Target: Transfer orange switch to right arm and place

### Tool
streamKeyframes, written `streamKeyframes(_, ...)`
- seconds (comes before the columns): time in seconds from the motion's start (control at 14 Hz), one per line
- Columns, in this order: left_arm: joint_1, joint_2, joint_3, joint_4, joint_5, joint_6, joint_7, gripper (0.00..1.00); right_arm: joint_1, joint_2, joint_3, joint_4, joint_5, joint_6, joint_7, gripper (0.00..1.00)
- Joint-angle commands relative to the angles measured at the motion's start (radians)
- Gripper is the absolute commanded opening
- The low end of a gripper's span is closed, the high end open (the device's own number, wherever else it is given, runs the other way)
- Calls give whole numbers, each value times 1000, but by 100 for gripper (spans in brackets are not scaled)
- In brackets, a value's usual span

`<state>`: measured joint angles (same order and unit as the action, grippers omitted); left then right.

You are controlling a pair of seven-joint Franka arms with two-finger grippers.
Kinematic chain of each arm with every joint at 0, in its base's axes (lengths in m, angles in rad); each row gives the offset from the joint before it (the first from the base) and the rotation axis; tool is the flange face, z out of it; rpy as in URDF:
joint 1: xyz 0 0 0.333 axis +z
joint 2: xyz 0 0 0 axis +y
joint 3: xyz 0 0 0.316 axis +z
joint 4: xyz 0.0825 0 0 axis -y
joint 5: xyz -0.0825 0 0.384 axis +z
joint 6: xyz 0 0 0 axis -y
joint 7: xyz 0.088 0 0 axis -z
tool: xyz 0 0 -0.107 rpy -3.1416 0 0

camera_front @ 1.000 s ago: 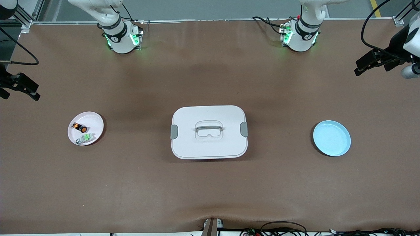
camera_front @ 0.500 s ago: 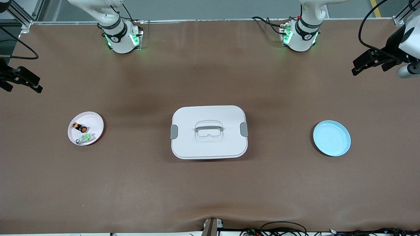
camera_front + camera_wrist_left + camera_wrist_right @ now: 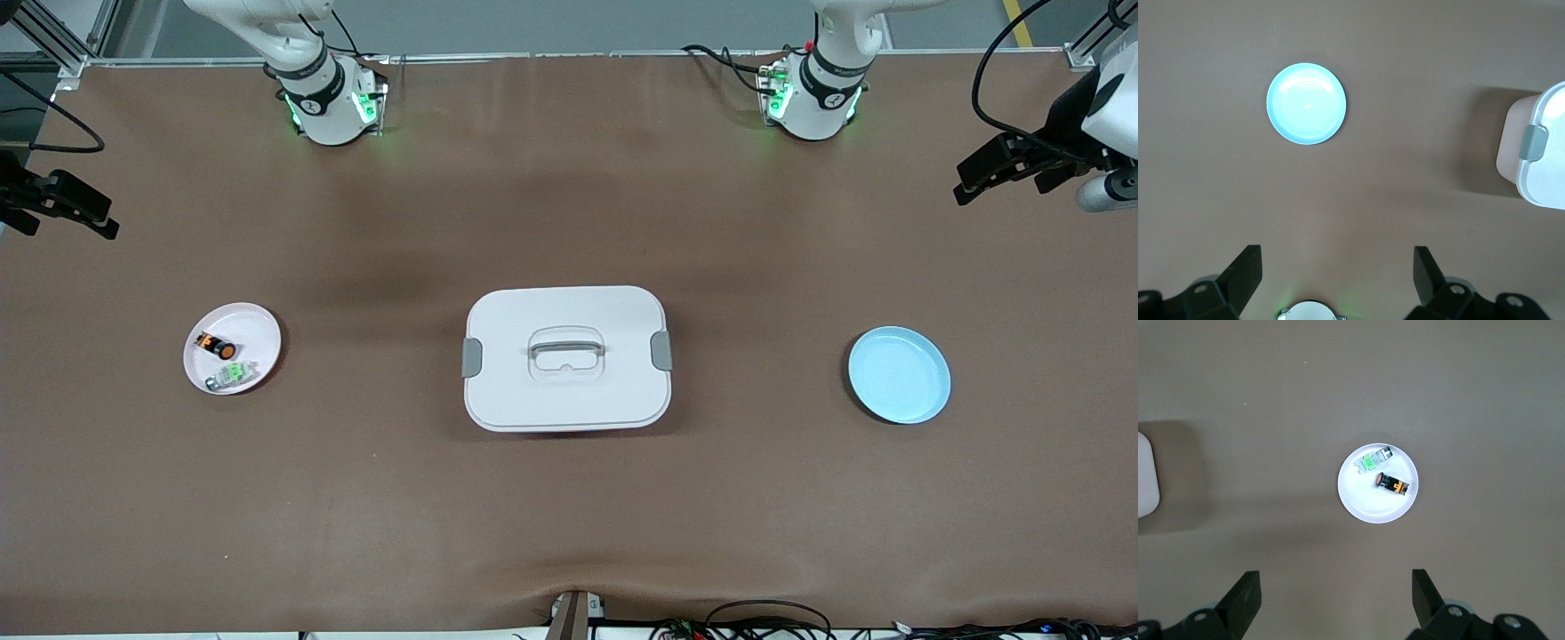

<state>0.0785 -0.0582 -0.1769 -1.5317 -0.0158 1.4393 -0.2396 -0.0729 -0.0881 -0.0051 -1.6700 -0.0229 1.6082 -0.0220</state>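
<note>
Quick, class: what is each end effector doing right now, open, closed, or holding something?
Left end effector: open, holding nothing, high over bare table near the blue plate.
Right end effector: open, holding nothing, high above the white plate.

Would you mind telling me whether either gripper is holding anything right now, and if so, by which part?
Nothing is held. The left gripper and right gripper are both open and empty; the orange switch lies on the white plate.

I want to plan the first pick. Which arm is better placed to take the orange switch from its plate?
Probably the right arm. The orange switch lies on the pink plate at the right arm's end of the table, and the open right gripper is up over that end. The open left gripper waits over the blue plate's end.
</note>
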Motion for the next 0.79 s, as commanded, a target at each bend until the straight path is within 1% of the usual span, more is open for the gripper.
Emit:
streamKeyframes(0.0,3,-15,0,-2,0,-13,5,100,4,16,-3,32,8,-33,13,100)
streamKeyframes(0.71,-6,-3,-3,5,2,-16,19,100,1,16,-4,32,17,-22,13,100)
